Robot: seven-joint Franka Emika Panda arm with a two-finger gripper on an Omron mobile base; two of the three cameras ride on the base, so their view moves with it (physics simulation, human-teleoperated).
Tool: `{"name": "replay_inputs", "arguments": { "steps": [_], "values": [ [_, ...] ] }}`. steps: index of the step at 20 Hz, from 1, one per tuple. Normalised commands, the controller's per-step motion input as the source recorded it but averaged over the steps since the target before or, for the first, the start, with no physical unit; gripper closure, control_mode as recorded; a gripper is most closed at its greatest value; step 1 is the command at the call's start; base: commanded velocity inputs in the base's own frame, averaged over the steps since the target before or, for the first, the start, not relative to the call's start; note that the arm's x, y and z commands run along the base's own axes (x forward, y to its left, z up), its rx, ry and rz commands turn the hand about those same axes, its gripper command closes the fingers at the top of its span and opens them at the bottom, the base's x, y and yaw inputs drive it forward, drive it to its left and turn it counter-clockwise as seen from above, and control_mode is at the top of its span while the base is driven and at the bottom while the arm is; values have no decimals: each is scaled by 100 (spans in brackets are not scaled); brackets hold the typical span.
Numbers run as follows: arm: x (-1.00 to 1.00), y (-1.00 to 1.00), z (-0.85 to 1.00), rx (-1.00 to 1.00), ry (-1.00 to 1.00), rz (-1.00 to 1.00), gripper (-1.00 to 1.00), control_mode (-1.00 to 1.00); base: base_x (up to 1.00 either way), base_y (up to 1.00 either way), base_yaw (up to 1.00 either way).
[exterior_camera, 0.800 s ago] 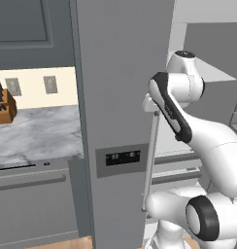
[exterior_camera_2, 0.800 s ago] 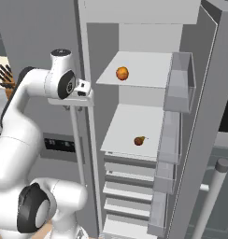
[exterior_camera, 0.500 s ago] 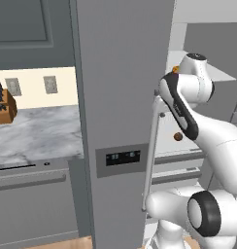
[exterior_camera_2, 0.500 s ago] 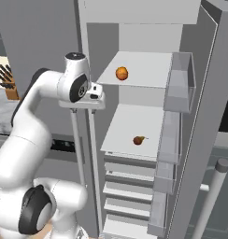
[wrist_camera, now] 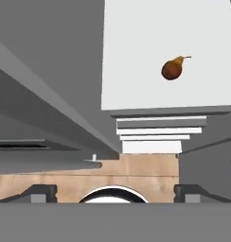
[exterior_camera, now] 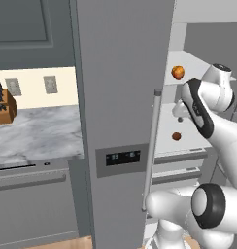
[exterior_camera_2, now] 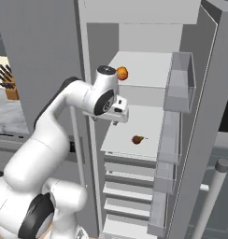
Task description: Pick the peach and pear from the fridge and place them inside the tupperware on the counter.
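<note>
The fridge (exterior_camera: 120, 73) stands open, its grey door swung right with the long silver handle (exterior_camera: 150, 146). The peach (exterior_camera_2: 122, 73) rests on the upper white shelf (exterior_camera_2: 148, 70), also seen as the peach (exterior_camera: 177, 72). On the shelf below lies the pear (exterior_camera_2: 137, 139), brownish with a short stem. My gripper (exterior_camera_2: 118, 116) hangs open at the left front of the fridge opening, between the two shelves, above and left of the pear. The hand view looks down on the pear (wrist_camera: 173, 69), with the fingertips (wrist_camera: 39, 191) wide apart and nothing between them. The tupperware is out of view.
The marbled counter (exterior_camera: 38, 131) with a knife block (exterior_camera: 4, 107) lies left of the door. Clear door bins (exterior_camera_2: 179, 84) line the right side of the fridge. Several white drawers (exterior_camera_2: 130, 186) stack below the pear's shelf. A wooden floor (wrist_camera: 136, 165) is underneath.
The arm has swung from beside the door edge to the right, into the fridge opening, and the hand has dropped to between the two shelves. Both fruits lie where they were.
</note>
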Motion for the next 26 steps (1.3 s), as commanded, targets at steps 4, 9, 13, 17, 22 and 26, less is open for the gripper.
{"name": "replay_inputs", "arguments": {
  "steps": [4, 9, 13, 17, 22, 26],
  "values": [
    [0, -39, -36, 0, 0, -11, -100, -100, 0, 0, 0],
    [15, -43, -28, 5, 7, -18, -100, -100, 0, 0, 0],
    [30, -34, -40, 0, 22, -15, -100, -100, 0, 0, 0],
    [40, -22, -47, 0, 18, -6, -100, -100, 0, 0, 0],
    [38, -15, -38, 0, 0, 0, -100, -100, 0, 0, 0],
    [46, -13, -46, 0, 0, 0, -100, -100, 0, 0, 0]
  ]
}}
